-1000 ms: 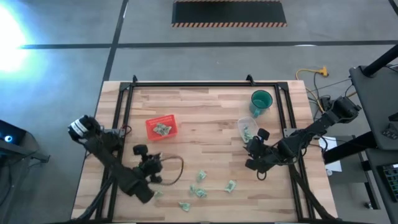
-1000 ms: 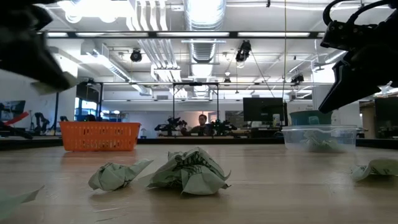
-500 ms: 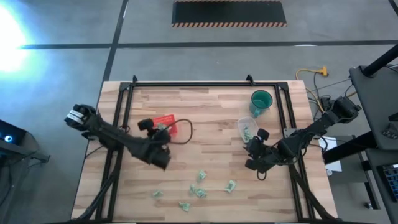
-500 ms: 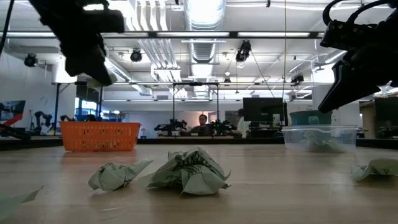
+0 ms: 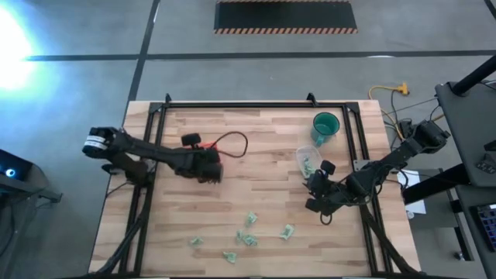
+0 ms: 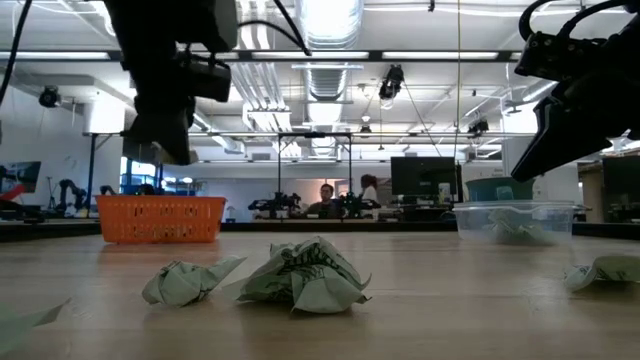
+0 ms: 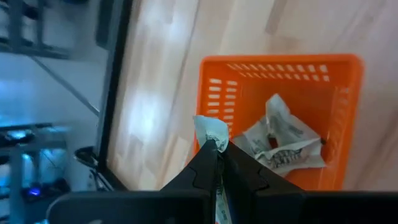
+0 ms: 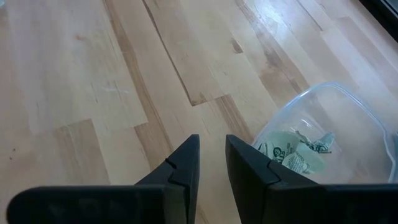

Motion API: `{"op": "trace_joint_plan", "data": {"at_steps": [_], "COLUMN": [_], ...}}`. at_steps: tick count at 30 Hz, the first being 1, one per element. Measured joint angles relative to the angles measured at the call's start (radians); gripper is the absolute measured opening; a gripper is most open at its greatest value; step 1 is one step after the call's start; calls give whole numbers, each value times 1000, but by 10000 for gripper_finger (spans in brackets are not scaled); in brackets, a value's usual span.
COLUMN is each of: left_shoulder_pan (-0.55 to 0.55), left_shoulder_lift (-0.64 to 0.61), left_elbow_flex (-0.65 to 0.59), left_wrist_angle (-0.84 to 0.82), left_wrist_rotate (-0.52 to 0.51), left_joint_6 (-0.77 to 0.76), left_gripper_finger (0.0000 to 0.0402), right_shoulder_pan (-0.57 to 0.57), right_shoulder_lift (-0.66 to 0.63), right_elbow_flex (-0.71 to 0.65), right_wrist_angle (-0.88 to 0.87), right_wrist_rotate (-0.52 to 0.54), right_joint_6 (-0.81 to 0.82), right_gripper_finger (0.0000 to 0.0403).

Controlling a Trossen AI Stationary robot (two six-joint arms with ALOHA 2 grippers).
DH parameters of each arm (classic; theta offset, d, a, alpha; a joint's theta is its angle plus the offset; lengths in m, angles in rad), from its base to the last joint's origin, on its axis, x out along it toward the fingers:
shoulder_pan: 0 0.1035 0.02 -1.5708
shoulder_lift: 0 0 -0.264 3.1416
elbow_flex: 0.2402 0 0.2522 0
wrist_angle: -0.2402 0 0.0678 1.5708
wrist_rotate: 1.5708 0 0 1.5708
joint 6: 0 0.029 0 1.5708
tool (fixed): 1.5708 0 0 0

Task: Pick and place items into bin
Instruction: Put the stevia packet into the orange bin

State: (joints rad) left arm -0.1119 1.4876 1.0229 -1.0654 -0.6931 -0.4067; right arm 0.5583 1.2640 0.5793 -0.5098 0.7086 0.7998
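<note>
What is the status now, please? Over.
Left gripper shut on a wrapper, over the red bin. Right gripper nearly shut, idle near the clear tub. Nothing blocking.

High view: you look straight down on the whole table [image 5: 256, 155].
Low view: you sit at tabletop level, facing the room beyond.
Left wrist view: close above the red tray [image 7: 281, 118], also seen low [image 6: 160, 219].
Right wrist view: close over the clear container [image 8: 323, 143], shared with high view.
</note>
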Motion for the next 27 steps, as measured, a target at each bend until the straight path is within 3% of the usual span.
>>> {"op": "trace_joint_plan", "data": {"at_steps": [4,11,23,27], "left_shoulder_pan": [76,156,184,184], "left_shoulder_lift": [0,0,0,0], "left_elbow_flex": [-1,-11,-19,-19], "left_wrist_angle": [44,111,115,115], "left_wrist_rotate": [104,162,164,164], "left_joint_6": [90,177,175,175], "left_gripper_finger": [1,1,3,32], "right_shoulder_pan": [0,0,0,0], "right_shoulder_lift": [0,0,0,0], "right_elbow_flex": [0,0,0,0], "right_wrist_angle": [0,0,1,2], "right_wrist_rotate": [0,0,-1,-1], "right_joint_6": [0,0,0,0], "right_gripper_finger": [68,68,68,68]}}
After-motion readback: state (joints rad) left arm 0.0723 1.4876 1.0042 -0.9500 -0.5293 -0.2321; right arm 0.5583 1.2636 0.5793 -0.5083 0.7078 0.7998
